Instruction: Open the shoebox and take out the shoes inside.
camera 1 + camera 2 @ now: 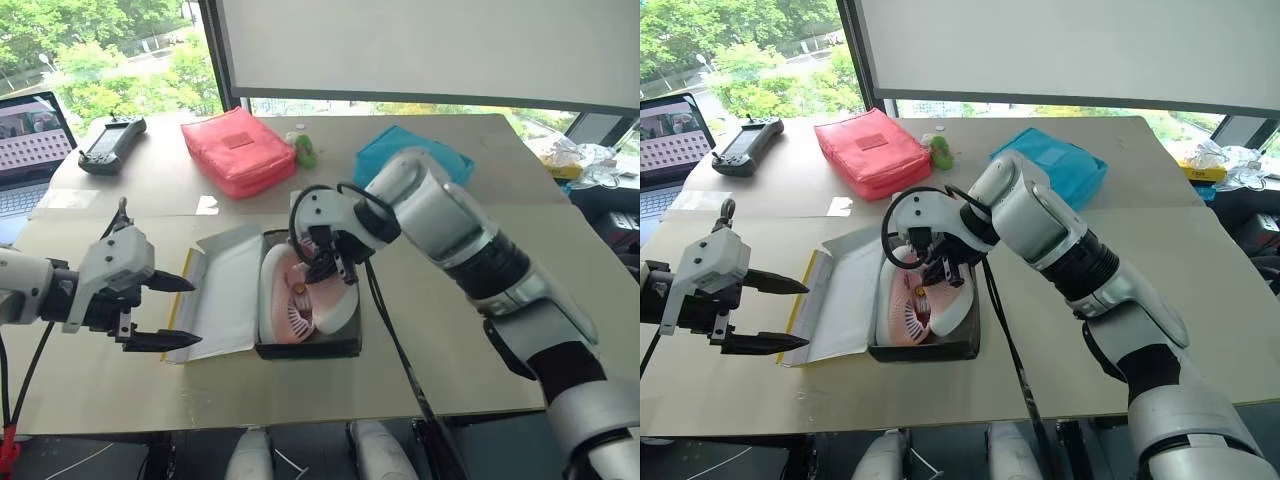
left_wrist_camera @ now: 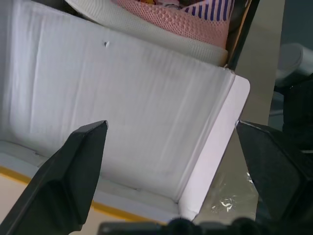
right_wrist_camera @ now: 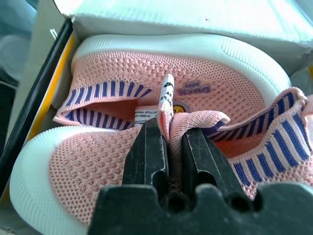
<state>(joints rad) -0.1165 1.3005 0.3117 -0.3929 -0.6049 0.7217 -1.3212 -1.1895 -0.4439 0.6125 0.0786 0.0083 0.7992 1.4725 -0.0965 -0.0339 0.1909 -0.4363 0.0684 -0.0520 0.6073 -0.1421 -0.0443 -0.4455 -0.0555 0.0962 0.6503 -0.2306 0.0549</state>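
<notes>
Holding: our right claw (image 3: 168, 142) pinches a shoe's pink collar among the shoes (image 1: 305, 295).
Shoebox (image 1: 310, 348): open mid-worktop (image 1: 450, 370), lid folded out leftward, shoes inside.
Left claw (image 1: 175, 312): we see it spread wide at the lid's edge.

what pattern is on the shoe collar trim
Blue and white stripes on the shoes' collar trim, clearest in the right wrist view.
</notes>
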